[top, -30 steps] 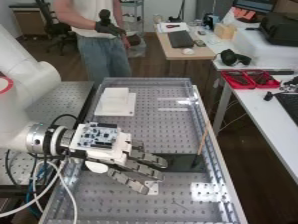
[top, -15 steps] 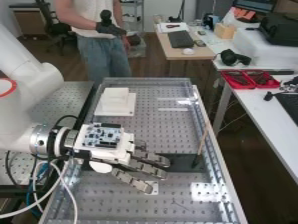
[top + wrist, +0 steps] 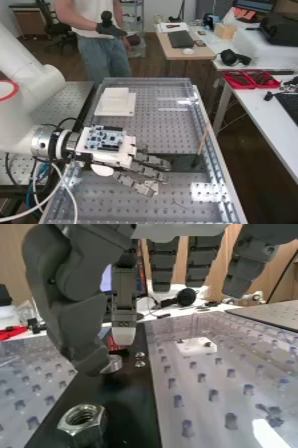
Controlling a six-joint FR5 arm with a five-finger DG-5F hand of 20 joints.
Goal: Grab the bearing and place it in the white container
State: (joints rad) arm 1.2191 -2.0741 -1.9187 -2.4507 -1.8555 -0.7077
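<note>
Fingers [image 3: 135, 184] spread; bearing [image 3: 116, 364] partly hidden behind the thumb, long axis unclear.

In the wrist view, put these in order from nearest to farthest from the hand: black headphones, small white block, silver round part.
1. Silver round part, right by a fingertip.
2. Small white block, on the perforated surface.
3. Black headphones, beyond on the white table.

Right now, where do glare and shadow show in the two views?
High view: a bright glare patch washes out some holes in the perforated plate, nearer the camera than the dark strip. Wrist view: glare whitens part of that plate, highlights edge the hex nut, and the strip looks darker beneath the hand.
</note>
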